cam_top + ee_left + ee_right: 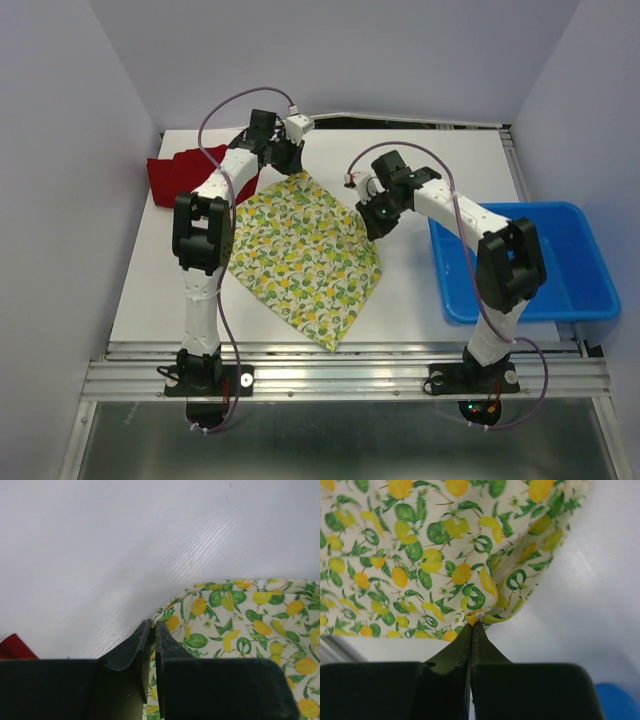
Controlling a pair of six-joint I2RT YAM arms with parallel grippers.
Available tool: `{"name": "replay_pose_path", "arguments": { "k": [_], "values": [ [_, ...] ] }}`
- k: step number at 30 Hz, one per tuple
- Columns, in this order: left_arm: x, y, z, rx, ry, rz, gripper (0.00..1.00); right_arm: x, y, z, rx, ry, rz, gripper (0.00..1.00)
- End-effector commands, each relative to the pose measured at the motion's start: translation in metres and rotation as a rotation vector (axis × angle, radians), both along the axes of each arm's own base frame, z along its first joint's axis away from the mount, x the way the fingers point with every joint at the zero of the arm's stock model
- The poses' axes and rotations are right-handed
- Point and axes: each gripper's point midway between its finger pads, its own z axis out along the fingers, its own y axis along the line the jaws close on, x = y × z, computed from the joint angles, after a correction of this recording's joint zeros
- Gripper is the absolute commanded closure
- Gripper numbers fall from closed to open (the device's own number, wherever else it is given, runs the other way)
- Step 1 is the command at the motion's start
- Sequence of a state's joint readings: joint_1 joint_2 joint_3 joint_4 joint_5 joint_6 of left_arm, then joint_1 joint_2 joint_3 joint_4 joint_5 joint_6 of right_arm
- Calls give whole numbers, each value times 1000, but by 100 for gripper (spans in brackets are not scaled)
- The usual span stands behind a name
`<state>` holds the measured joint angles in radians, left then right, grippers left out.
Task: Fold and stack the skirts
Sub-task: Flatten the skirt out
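Note:
The lemon-print skirt (300,255) lies spread on the white table in the middle of the top view. My left gripper (287,160) is shut on its far corner, and the cloth (240,625) shows between and beside the jaws in the left wrist view. My right gripper (376,222) is shut on the skirt's right corner, lifting a pinched fold (485,612). The red skirt (180,172) lies folded at the far left of the table, partly behind the left arm; a red scrap (15,647) shows in the left wrist view.
A blue plastic bin (575,290) stands at the right edge of the table, beside the right arm. The table (430,300) is white, with grey walls on three sides and a metal rail along the near edge.

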<state>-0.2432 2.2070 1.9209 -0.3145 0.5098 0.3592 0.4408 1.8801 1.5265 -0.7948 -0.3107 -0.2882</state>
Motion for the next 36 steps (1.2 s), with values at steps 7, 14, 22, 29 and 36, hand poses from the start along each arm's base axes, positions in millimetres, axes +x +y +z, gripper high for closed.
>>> {"name": "replay_pose_path", "arguments": {
  "k": [7, 14, 22, 29, 36],
  "values": [
    [-1, -20, 43, -16, -70, -79, 54, -139, 3, 30, 129, 301, 312, 72],
    [-35, 24, 70, 10, -28, 47, 46, -80, 20, 62, 141, 100, 240, 36],
    [-146, 113, -1, 133, 256, 127, 50, 2, 70, 32, 213, 23, 224, 42],
    [-214, 141, -68, 239, 462, 125, 52, 38, 83, -25, 171, 38, 202, 49],
    [-198, 141, -103, 283, 528, 118, 53, 8, 45, -71, 28, 86, 224, 52]
  ]
}}
